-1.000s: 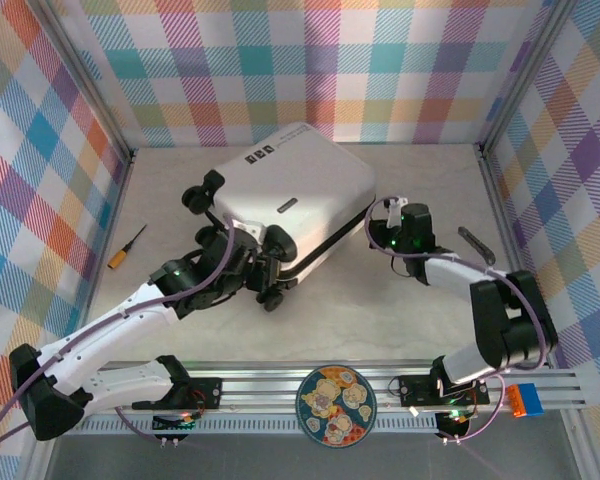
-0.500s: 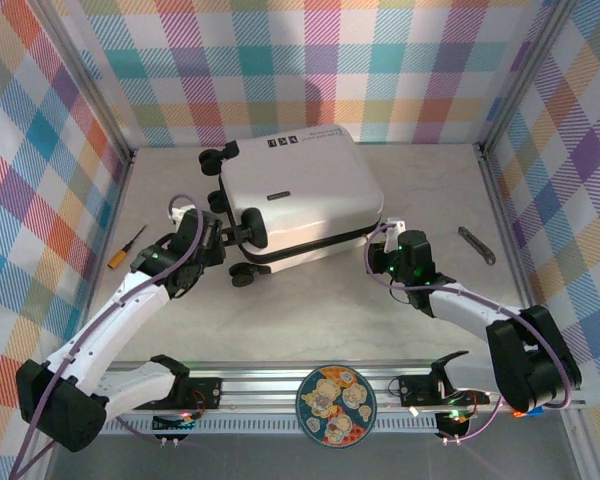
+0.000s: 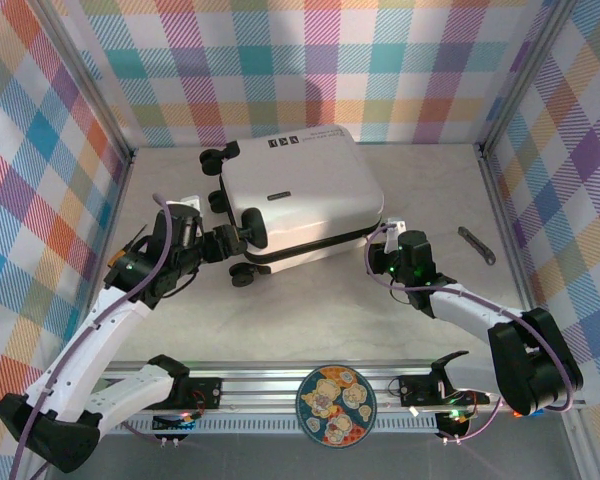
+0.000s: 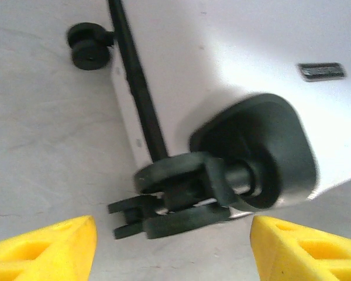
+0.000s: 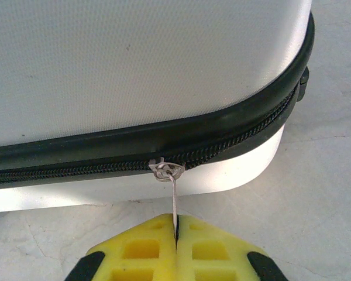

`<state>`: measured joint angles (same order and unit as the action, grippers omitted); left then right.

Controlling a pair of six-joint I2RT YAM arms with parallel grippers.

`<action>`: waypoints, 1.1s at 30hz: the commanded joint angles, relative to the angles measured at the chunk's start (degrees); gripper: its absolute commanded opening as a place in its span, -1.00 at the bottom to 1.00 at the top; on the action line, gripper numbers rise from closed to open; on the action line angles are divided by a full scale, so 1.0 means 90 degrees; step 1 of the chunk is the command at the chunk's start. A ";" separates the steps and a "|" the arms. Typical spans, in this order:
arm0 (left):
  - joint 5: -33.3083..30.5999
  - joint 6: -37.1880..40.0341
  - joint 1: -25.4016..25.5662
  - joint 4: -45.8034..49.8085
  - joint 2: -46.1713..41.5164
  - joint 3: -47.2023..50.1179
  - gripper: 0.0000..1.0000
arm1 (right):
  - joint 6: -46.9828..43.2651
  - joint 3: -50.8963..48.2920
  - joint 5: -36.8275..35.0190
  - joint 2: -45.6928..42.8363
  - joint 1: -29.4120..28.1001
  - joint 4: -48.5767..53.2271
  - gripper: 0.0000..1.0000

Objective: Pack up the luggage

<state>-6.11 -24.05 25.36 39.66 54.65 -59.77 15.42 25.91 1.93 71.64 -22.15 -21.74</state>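
Plaid walls ring the table; the luggage lies lid-down toward its back. Right claw pinches the zip pull — zipping looks the step in hand — left claw, spread, faces a wheel. Next: draw the pull steadily along the band.

Robot lab test cell: plaid-cloth walls, aluminium mounting rail, marble-look tabletop.

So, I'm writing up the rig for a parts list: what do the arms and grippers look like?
The left arm and right arm have white shells, black joints and lavender cables looping alongside, with small green lights near the wrists. The left gripper and right gripper are yellow, with hollow moulded cut-outs.
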 commanded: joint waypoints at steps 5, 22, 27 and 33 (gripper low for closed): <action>0.0757 -0.0208 0.0023 -0.0517 0.0410 0.0233 0.40 | -0.0061 0.0051 0.0010 -0.0010 -0.0030 -0.0086 -1.00; 0.0021 -0.0164 -0.0053 -0.0835 0.1227 0.0595 0.06 | -0.0137 0.0260 -0.0241 0.0142 -0.0005 0.0189 -1.00; -0.0305 -0.0121 -0.0103 -0.0852 0.1201 0.0606 -0.12 | -0.0123 0.0362 -0.0327 0.0156 0.0215 0.0336 -1.00; -0.0320 0.0016 -0.0332 -0.0876 0.1158 0.0590 -0.13 | 0.0004 0.0634 -0.0316 0.0266 0.0763 0.0781 -1.00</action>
<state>-6.70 -24.56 24.36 32.86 65.25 -54.57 14.57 29.23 1.63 73.28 -18.00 -17.30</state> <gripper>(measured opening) 0.436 0.054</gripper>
